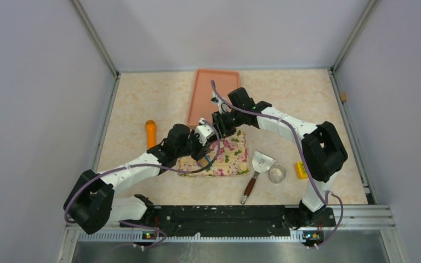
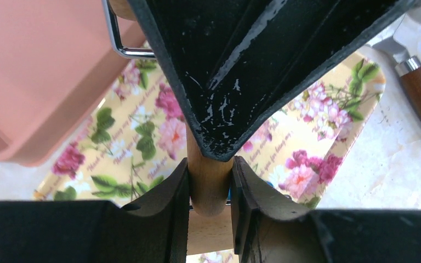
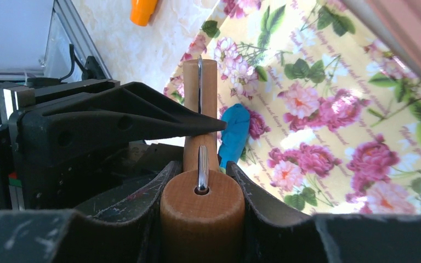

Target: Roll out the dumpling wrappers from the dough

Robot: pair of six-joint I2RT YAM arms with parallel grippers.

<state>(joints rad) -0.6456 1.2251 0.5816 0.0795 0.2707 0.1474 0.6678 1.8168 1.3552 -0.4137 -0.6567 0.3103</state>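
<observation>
Looking at the feeds, my left tool [image 2: 209,165] is pinching one wooden section of the wooden roller [image 3: 202,205], and the right tool [image 3: 203,165] is clamped around the fatter wooden end where the metal wire goes in. The two tools nearly touch nose to nose over the floral mat [image 3: 329,109]. The dough [image 3: 234,134] is a small bright blue lump on the mat, just past the right tool's tips and right beside the roller's far section. I can't tell if the wood is touching it. A pink tray [image 1: 214,93] lies beyond both tools. On the near side of the right tool, a scraper [image 1: 260,163] and a ring cutter [image 1: 277,174] sit on the surface [image 1: 142,109].
</observation>
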